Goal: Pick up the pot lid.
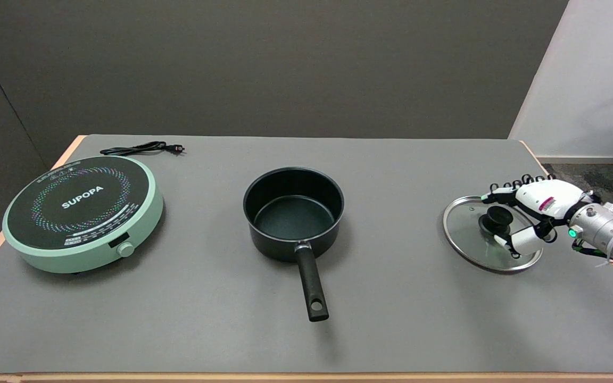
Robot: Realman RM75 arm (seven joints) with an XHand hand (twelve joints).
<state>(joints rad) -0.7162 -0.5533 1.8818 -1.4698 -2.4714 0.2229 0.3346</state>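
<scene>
I have the pot lid (474,234) lying flat near the table's (391,330) right edge, well apart from the pot (293,213) at the middle. My right hand (527,218) reaches in from that right edge and sits over the lid's right half. The knob (496,219) lies just to the hand's left, between the fingers (503,192) spread above it and the thumb curled in below it. The hand looks apart, bracketing the knob; I cannot tell whether anything touches it yet. I judge that the next move is closing on the knob, then lifting straight up.
</scene>
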